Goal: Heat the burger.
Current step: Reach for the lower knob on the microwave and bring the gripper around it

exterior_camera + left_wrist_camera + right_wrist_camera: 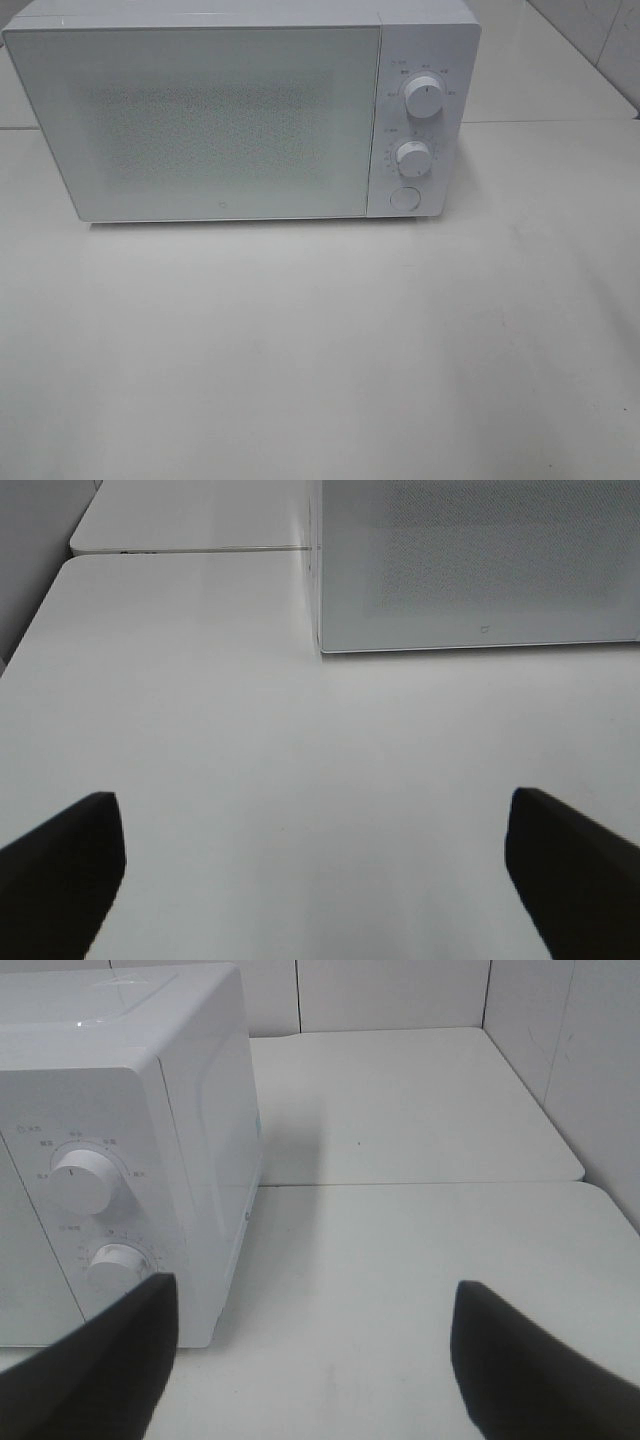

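Matte black throughout. On the left gripper (310, 810), two broad wedge-shaped fingers (60, 870), plain-faced, with blunt, squared-off tips. Same on the right gripper (315, 1295): dark, tapering fingers (540, 1370), softly rounded at the tip corners.

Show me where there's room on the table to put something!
The table is bare all along the front, before the microwave. Another free patch lies right of it, up to the wall. Nowhere looks crowded.

burger not in view, white microwave (220, 120) closed
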`<state>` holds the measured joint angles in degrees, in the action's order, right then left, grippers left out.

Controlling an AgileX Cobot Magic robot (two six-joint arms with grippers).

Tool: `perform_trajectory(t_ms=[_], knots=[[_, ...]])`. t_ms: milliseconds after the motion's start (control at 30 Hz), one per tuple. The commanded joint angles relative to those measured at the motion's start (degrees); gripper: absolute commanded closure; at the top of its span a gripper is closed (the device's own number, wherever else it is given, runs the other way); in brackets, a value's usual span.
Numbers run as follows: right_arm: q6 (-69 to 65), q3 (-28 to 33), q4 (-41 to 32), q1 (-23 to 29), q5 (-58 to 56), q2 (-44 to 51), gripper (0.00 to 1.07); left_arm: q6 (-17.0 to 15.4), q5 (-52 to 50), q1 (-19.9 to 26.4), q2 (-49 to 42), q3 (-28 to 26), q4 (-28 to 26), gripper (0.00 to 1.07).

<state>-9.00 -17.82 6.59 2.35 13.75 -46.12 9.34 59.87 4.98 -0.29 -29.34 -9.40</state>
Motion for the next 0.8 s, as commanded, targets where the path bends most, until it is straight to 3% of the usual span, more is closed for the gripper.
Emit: perform_trajectory(t_ms=[33, 300, 500, 600, 733, 800], knots=[[0.92, 0.11, -1.55, -0.29, 6.25, -4.76, 0.35, -0.23, -0.06, 0.11, -1.55, 0.23, -0.29, 0.09], [1.6, 0.34, -1.66, -0.29, 17.36, -12.89, 0.35, -0.23, -0.06, 0.11, -1.55, 0.23, -0.29, 0.09], [7.96, 2.81, -6.99, -0.29, 30.83, -22.69, 0.35, -0.23, -0.06, 0.11, -1.55, 0.23, -0.29, 0.09], [8.19, 3.09, -7.68, -0.06, 32.2, -23.61, 0.35, -0.23, -0.06, 0.11, -1.55, 0.23, -0.29, 0.09], [15.93, 4.3, -18.96, 7.56, 39.76, -29.22, 0.35, -0.23, -0.06, 0.11, -1.55, 0.23, -0.29, 0.09], [17.19, 4.3, -20.74, 9.28, 40.51, -29.91, 0.35, -0.23, -0.06, 0.11, -1.55, 0.23, -0.29, 0.09]])
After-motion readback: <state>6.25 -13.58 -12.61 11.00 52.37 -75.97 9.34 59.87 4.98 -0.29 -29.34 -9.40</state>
